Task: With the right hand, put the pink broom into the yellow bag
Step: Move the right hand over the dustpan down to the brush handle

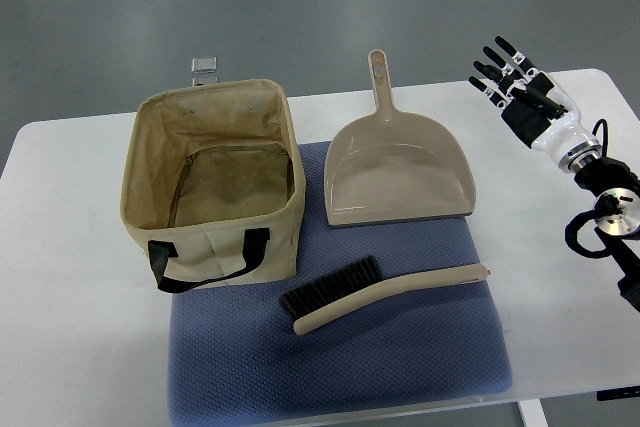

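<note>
Your right hand (512, 82) hovers at the far right of the table, fingers spread and holding nothing. The pale pink-beige plastic hand broom with black bristles (375, 292) lies on the blue quilted mat (340, 367), nearer and to the hand's left. Its long axis runs left-right, handle tip pointing right towards your arm. The yellow fabric bag with black strap (215, 182) sits left, open-topped.

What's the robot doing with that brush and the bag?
Nothing is being held yet. The robot's right hand hovers with open fingers over the table's far right side. The broom lies on the blue mat, untouched, just in front of the dustpan. The open bag stands to the left, with nothing in it. No left hand shows.
</note>
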